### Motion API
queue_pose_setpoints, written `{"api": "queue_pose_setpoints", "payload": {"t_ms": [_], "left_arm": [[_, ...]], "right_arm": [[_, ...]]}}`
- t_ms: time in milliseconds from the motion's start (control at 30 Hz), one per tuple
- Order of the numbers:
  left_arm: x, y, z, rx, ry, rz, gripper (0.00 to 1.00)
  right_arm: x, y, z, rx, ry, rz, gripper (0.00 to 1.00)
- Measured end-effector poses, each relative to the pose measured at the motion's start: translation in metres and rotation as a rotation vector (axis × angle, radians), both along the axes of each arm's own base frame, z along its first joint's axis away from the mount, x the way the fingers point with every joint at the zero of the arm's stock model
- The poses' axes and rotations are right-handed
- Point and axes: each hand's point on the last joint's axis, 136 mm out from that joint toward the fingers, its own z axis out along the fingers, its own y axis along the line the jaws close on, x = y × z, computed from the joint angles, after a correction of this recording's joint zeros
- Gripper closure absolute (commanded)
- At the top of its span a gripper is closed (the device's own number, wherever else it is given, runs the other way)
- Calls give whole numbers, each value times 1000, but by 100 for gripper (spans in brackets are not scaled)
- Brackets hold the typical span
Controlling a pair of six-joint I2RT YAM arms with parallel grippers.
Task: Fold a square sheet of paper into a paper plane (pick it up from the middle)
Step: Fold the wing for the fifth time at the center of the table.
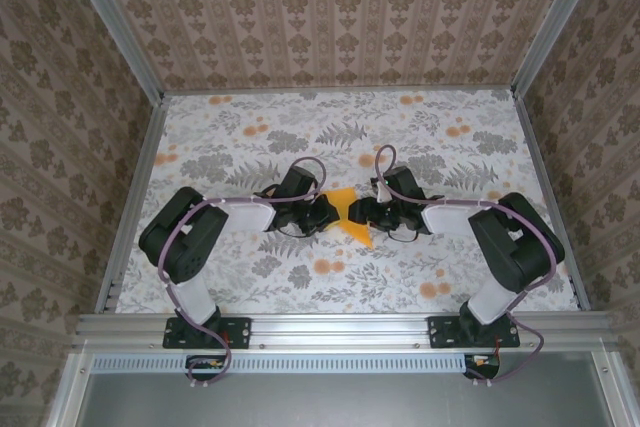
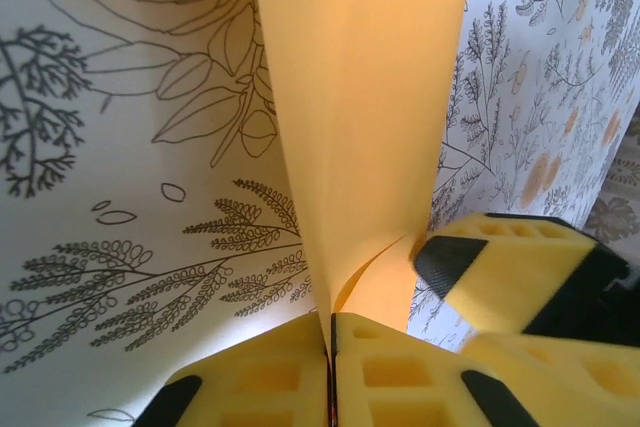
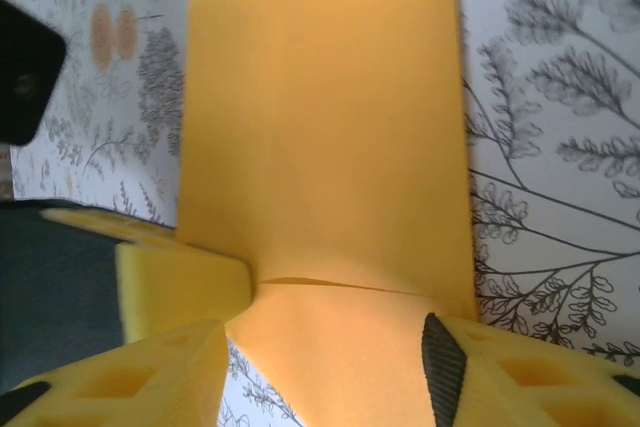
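The square sheet of paper (image 1: 358, 230) sits at the middle of the floral surface (image 1: 250, 137), between the 2 arms, which meet there almost nose to nose. The left tool (image 2: 330, 329) has its yellow fingers pressed together on the sheet, which rises out of the pinch as a curved, partly doubled strip, not a flat layer. The right tool (image 3: 330, 352) stands with its fingers apart, the orange paper spanning the gap between them and a faint crease line running across it just ahead of the tips. The main risk, as I judge it, is a crooked or crumpled fold: the paper is thin and bowed, so if the right tool closes where it is, it may trap a loose curl and set a crease off the centre line. A pull by the left arm while the other side is pinned could tear the sheet or slide it out of the pinch. The 2 tools are also very near each other, so a small sideways move could knock their fingers together
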Motion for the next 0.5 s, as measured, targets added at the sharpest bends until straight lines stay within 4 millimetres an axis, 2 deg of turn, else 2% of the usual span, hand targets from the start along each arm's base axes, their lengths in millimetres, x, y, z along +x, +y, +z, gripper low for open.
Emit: {"api": "queue_pose_setpoints", "payload": {"t_ms": [67, 133, 233, 400, 500], "left_arm": [[0, 0, 0, 0, 0, 0, 95], [0, 0, 0, 0, 0, 0, 95], [0, 0, 0, 1, 1, 0, 96], [0, -1, 1, 2, 2, 0, 96], [1, -2, 3, 2, 3, -1, 97]], "right_arm": [[2, -2, 12, -12, -61, 19, 37], [2, -4, 23, -33, -135, 41, 39], [-4, -5, 33, -91, -249, 90, 39], [-33, -3, 30, -255, -448, 206, 38], [-41, -6, 25, -332, -543, 254, 37]]}}
